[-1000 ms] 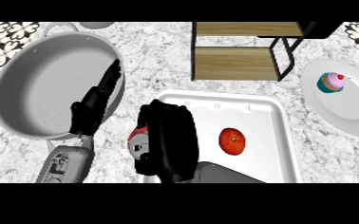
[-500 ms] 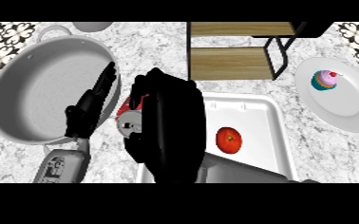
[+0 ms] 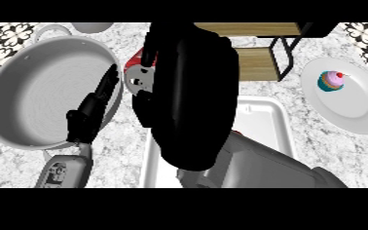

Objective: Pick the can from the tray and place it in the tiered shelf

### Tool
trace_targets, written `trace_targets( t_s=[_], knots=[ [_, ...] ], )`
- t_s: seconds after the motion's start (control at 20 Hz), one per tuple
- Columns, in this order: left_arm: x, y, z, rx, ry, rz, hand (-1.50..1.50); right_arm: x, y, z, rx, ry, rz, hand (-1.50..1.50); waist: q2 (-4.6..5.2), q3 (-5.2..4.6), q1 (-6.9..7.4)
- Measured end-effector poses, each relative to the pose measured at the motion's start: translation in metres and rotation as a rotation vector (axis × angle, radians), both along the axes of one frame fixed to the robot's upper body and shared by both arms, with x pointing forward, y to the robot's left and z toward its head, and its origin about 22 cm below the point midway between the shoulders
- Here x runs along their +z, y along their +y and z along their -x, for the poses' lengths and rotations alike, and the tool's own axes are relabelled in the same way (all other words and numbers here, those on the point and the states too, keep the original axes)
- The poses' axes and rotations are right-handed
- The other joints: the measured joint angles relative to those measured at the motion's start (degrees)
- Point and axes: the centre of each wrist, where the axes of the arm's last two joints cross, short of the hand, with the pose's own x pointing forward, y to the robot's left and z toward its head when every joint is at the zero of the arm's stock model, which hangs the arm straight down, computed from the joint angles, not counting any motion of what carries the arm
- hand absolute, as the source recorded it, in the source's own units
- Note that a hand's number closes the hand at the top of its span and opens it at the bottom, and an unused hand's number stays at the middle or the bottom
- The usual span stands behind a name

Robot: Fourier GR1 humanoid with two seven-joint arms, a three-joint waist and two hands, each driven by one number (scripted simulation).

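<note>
Head view: right hand [image 3: 191, 92] curled round the can [image 3: 138, 73], lifted off the tray [image 3: 269, 122]; placement in tiered shelf [image 3: 251, 61] outstanding.

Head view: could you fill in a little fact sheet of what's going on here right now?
right hand: curled round the can, held up above the counter
left hand: open, fingers straight, over the rim of the big pan
tray: white, mostly hidden by the right arm
tiered shelf: wooden boards, black frame, top right
plate: far right, holds a cupcake
</note>
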Motion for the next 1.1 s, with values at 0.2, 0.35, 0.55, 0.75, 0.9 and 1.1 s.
trace_targets(
  t_s=[0.2,0.35,0.55,0.75,0.9,1.1],
  knots=[
    [-0.001,-0.001,0.001,-0.009,-0.008,0.004,0.00,0.023,-0.002,-0.007,-0.051,-0.033,0.003,1.50,0.11,0.02,0.26],
    [0.000,-0.001,-0.001,-0.007,-0.012,0.000,0.00,0.040,-0.004,-0.019,-0.099,-0.047,0.007,1.50,0.28,0.02,0.38],
    [0.001,-0.002,-0.001,-0.004,-0.010,-0.001,0.00,0.056,-0.013,-0.031,-0.163,-0.064,0.008,1.50,0.39,0.10,0.34],
    [0.001,-0.005,0.001,-0.008,-0.015,-0.002,0.00,0.069,-0.018,-0.045,-0.224,-0.064,0.015,1.50,0.52,0.04,0.53],
    [0.000,-0.006,0.006,-0.008,-0.011,0.001,0.00,0.083,-0.024,-0.053,-0.246,-0.073,0.029,1.50,0.59,-0.01,0.67],
    [-0.001,-0.005,0.003,-0.003,-0.012,0.000,0.00,0.085,-0.035,-0.070,-0.295,-0.067,0.080,1.50,0.65,0.12,0.67]
  ],
)
